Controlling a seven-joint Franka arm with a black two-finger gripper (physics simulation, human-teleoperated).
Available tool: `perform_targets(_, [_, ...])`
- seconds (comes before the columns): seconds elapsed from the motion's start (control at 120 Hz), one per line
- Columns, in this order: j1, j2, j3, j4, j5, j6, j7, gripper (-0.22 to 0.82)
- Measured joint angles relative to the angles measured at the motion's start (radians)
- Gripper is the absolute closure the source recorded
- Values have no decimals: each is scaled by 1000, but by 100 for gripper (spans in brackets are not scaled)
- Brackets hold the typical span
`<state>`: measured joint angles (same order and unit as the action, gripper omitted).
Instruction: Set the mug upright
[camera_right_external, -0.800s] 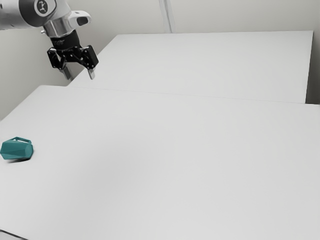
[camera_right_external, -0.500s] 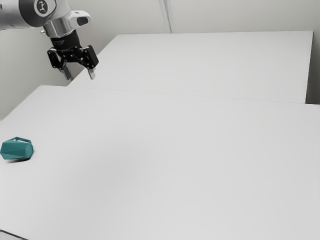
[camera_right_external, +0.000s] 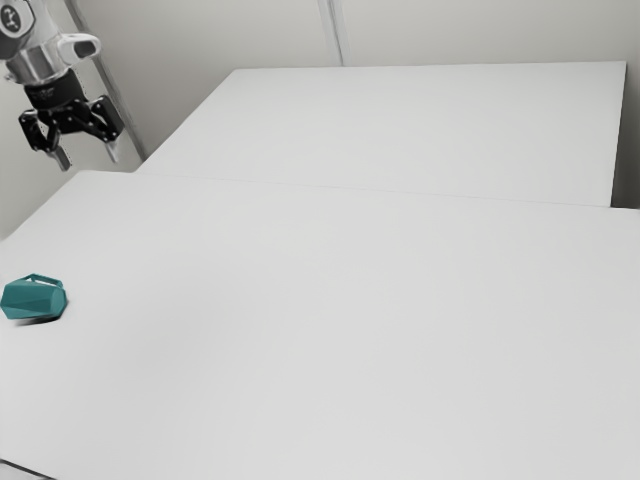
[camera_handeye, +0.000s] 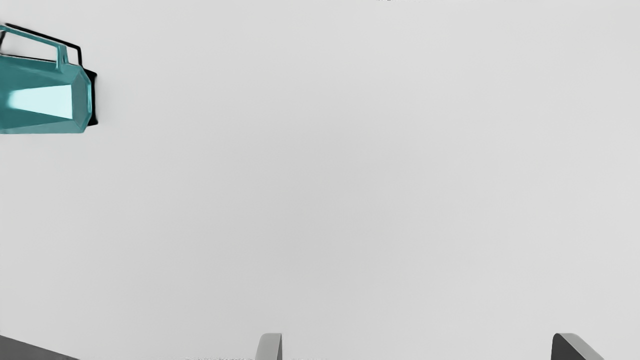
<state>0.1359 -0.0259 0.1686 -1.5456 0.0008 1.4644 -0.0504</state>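
High over the table's far left corner in the exterior view, my gripper (camera_right_external: 88, 158) hangs open and holds nothing. The teal faceted mug (camera_right_external: 34, 299) lies on its side by the exterior view's left edge, with its handle up and toward the far side. It is well apart from my fingers. In the wrist view the mug (camera_handeye: 45, 102) is partly cut off by the picture's edge, and a dark shadow borders its end and handle. The two tips of the gripper (camera_handeye: 417, 345) stand wide apart there, bare table between them.
The white table (camera_right_external: 330, 320) stretches across the exterior view. Behind it is a second white surface (camera_right_external: 400, 125) below a pale wall. A thin dark line (camera_right_external: 25, 469) crosses the table's near left corner.
My arm and open gripper have shifted toward the exterior view's left, ending slightly lower. The mug lies as before.
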Motion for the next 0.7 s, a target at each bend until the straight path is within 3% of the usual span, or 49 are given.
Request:
perform_targets(0.25, [261,97,3,55,-81,6,83,2])
perform_targets(0.5, [345,255,-1,200,-154,8,208,2])
perform_targets(0.7, [496,365,-2,228,-280,6,298,2])
